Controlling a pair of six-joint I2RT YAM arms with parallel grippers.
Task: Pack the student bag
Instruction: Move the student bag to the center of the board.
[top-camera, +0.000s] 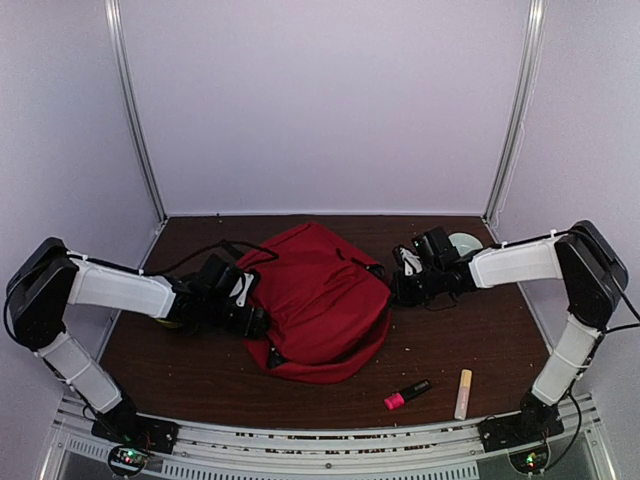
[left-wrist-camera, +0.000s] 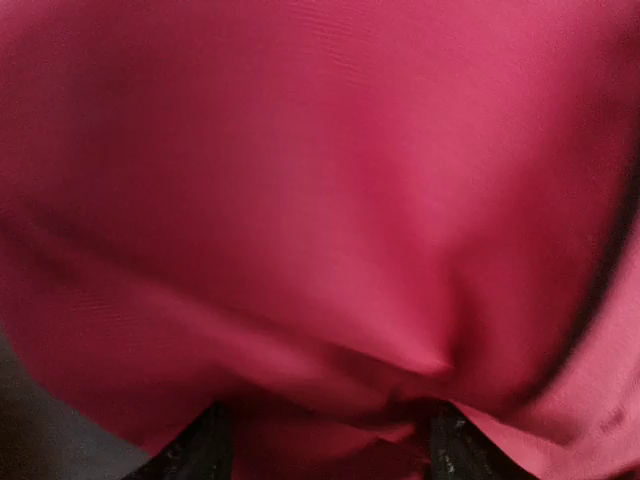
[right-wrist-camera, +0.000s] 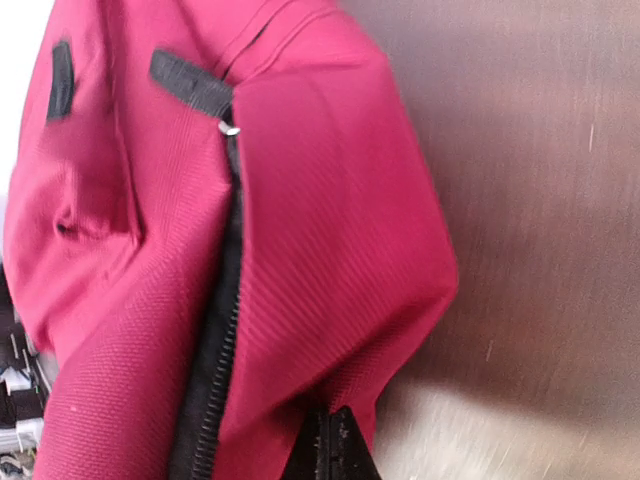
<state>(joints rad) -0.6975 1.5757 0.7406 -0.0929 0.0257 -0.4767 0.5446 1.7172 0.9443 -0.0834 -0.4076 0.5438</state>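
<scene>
One student bag (top-camera: 320, 300), red, slumped mid-desk (top-camera: 480, 340). Left fingers (left-wrist-camera: 205, 455) flank a fabric fold at its left edge. Right fingers (right-wrist-camera: 335, 445) sit at its zipper (right-wrist-camera: 215, 330) side. Grip: the right appears to hold; left, cannot tell. Likely risk: soft cloth slips, opening collapses; highlighter (top-camera: 407, 394) in front of the bag, unpacked.

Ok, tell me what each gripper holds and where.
The right gripper appears to hold the student bag. The left gripper has its fingers on either side of a bunched fold of red fabric at its left side, but whether it grips the fold cannot be told. The right gripper grips the edge beside the zipper, with both fingers in view.
</scene>
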